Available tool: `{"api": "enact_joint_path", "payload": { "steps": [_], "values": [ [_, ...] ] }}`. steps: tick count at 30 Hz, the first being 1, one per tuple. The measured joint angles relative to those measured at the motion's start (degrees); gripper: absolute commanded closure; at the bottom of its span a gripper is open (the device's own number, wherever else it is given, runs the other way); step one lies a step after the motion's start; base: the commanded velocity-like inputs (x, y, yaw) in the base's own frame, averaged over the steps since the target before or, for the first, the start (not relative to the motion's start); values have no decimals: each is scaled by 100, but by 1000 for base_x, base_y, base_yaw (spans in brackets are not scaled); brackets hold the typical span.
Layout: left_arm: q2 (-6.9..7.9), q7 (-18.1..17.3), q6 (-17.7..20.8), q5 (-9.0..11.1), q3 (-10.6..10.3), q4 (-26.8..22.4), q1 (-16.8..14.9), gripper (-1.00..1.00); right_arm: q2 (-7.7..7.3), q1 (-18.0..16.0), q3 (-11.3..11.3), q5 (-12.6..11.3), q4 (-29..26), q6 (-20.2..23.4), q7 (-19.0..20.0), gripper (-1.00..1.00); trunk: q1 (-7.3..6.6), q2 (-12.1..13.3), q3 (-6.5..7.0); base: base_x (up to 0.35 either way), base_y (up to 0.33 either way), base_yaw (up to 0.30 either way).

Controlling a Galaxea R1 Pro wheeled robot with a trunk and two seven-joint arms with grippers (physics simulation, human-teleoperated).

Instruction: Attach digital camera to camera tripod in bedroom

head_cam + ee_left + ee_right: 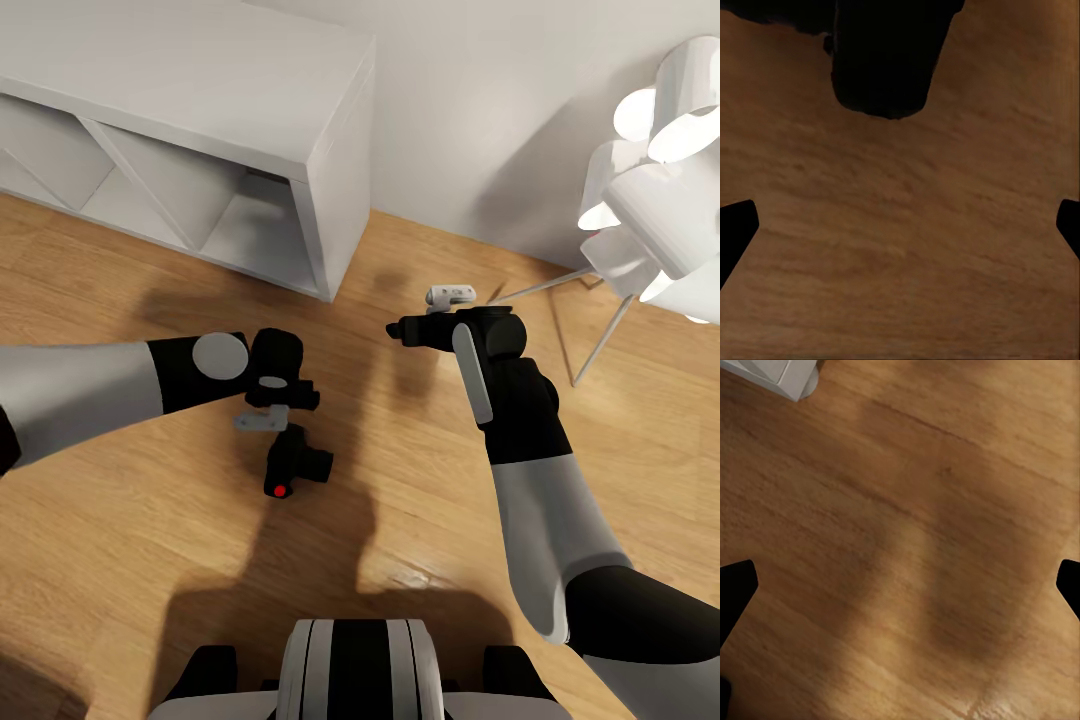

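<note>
The digital camera (pixel 297 463) lies on the wood floor, a small black box with its red button facing up. My left gripper (pixel 288 393) hangs just above and behind it, pointing down at the floor. In the left wrist view the left gripper (pixel 900 232) is open, with bare floor between its fingertips and the camera (pixel 881 56) off beyond them, apart from both. My right gripper (pixel 402 330) hovers over the floor to the right, pointing down. The right wrist view has that gripper (pixel 900 592) open and empty. The camera tripod is out of view.
A white cube shelf (pixel 250 130) stands against the pale wall at the back left, its corner (pixel 780 375) near my right gripper. A white floor lamp (pixel 650 180) with thin legs (pixel 590 340) stands at the right. Open plank floor (pixel 150 520) lies in front.
</note>
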Motion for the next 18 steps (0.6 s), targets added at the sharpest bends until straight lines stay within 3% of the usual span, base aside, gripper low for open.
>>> {"api": "enact_joint_path", "payload": {
  "steps": [7,11,18],
  "values": [
    [-128,92,-89,-286,-59,117,-127,-100,0,0,0,0,0,0,3,-100,0,0,0,0,0,0],
    [-155,172,-106,-337,-71,138,-183,-100,0,0,0,0,0,0,2,-100,0,0,0,0,0,0],
    [-179,659,-127,-393,-85,202,-259,-100,0,0,0,0,0,0,2,-100,0,0,0,0,0,0]
  ]
}}
